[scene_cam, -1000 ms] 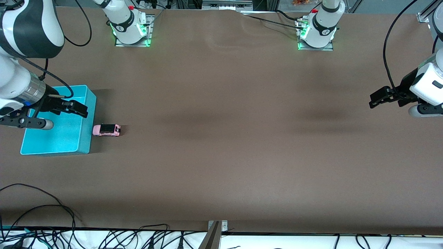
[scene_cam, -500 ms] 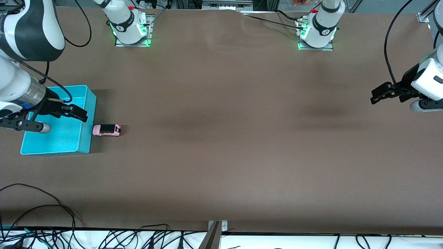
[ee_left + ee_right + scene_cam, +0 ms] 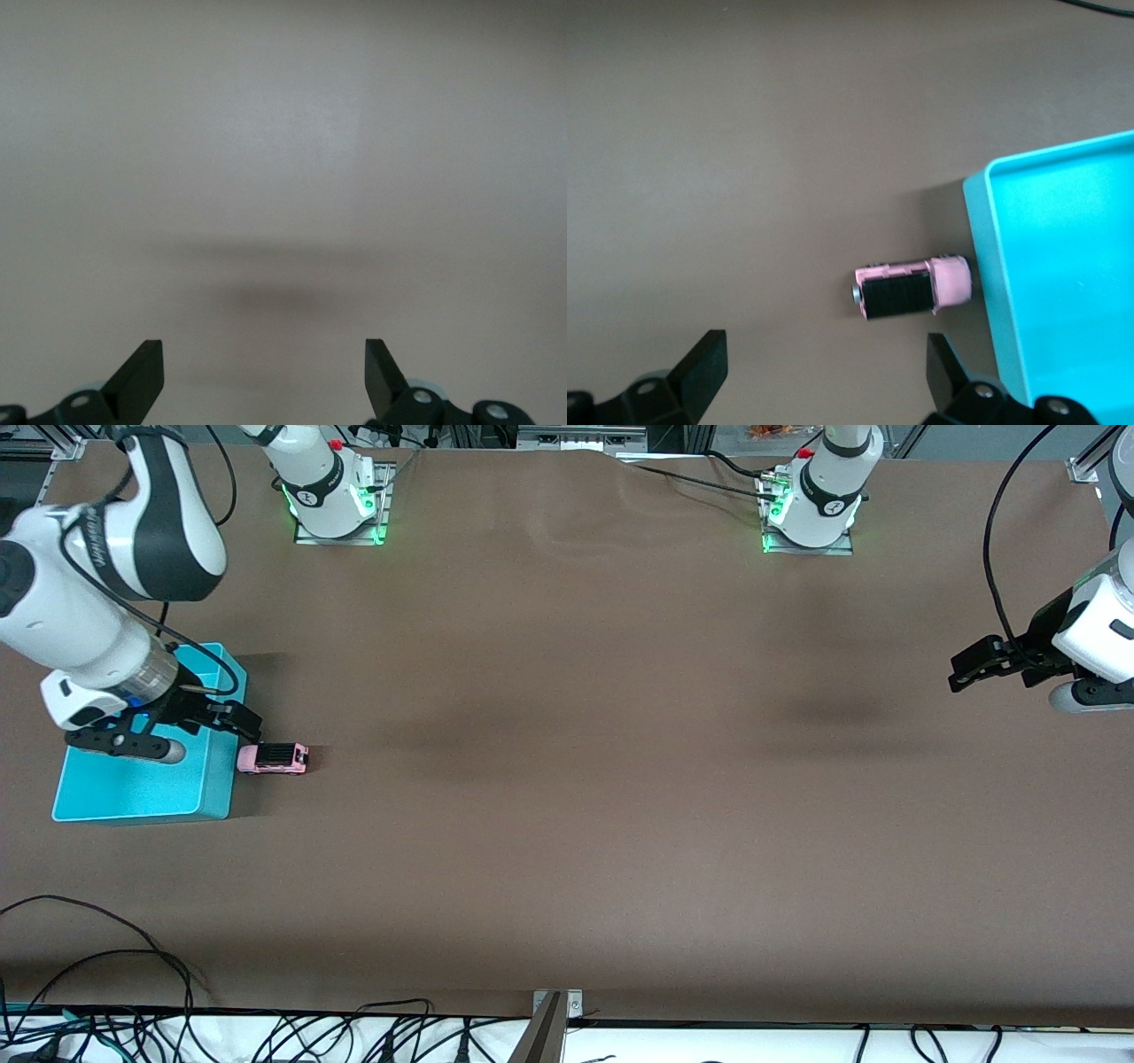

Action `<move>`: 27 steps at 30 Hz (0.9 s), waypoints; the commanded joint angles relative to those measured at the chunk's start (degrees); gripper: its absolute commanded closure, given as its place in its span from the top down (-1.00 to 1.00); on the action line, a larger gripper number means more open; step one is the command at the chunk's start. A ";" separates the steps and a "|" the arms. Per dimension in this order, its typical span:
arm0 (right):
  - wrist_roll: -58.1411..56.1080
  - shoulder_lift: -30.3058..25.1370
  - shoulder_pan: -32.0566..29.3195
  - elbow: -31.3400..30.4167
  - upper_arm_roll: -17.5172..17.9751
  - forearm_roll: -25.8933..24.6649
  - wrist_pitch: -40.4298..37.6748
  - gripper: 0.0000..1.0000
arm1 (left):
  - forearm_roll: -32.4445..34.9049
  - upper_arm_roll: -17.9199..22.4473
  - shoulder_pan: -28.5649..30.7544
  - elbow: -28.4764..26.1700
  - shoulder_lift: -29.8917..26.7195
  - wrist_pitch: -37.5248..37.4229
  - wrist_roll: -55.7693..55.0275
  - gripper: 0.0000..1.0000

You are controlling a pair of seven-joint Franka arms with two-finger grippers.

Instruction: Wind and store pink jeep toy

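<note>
the turquoise bin (image 3: 133, 793) sits at the right arm's end of the brown bench (image 3: 567, 779), open side up, and nothing shows in the part of it that is visible. the right gripper (image 3: 237, 724) hangs over the bin's edge on the side where the toy stands. its fingers (image 3: 700, 367) are spread wide with nothing between them — in the right wrist view both tips frame bare bench, with the toy a little ahead of them.

the pink jeep toy (image 3: 273, 758) stands on its wheels on the bench just beside the bin's outer wall, on the side toward the middle of the bench. in the right wrist view its pink end reaches the bin wall or sits a hair off it; which, cannot be told. its black roof faces up.

the middle of the bench carries only soft shadows.

the left gripper (image 3: 966, 672) waits in the air over the left arm's end of the bench, well apart from the toy and the bin — its fingers (image 3: 142, 376) are spread wide and hold nothing.
</note>
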 commanded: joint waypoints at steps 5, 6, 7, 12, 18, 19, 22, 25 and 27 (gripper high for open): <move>0.51 1.54 -0.17 -5.42 0.20 0.63 7.05 1.00 | -0.24 -0.13 0.49 -1.02 -0.97 0.62 1.70 1.00; 0.60 2.07 -0.17 -5.60 0.20 0.72 7.84 1.00 | -0.24 -0.13 0.49 -1.02 -0.97 0.62 1.70 1.00; 0.86 2.60 -0.17 -5.86 0.11 0.72 8.63 1.00 | -0.24 -0.13 0.49 -1.02 -0.97 0.62 1.70 1.00; 6.12 4.97 -0.35 -7.70 -0.59 0.81 14.08 1.00 | -0.24 -0.13 0.49 -1.02 -0.97 0.62 1.70 1.00; 17.46 8.05 -0.35 -9.64 -0.68 0.90 17.34 1.00 | -0.24 -0.13 0.49 -1.02 -0.88 0.62 1.70 1.00; 18.60 8.40 -0.35 -9.73 -1.03 0.90 17.60 1.00 | -0.24 -0.13 0.49 -1.02 -0.88 0.62 1.70 1.00; 22.47 9.28 -0.35 -9.82 -1.82 0.99 17.61 1.00 | -0.24 -0.13 0.49 -0.93 -0.80 0.62 1.70 1.00; 29.58 9.37 -0.44 -10.96 -4.01 0.90 17.69 1.00 | -0.24 -0.13 0.49 -0.93 -0.80 0.62 1.70 1.00; 32.23 9.37 -0.44 -11.57 -5.59 0.81 18.13 1.00 | -0.24 -0.13 0.49 -0.93 -0.80 0.62 1.70 1.00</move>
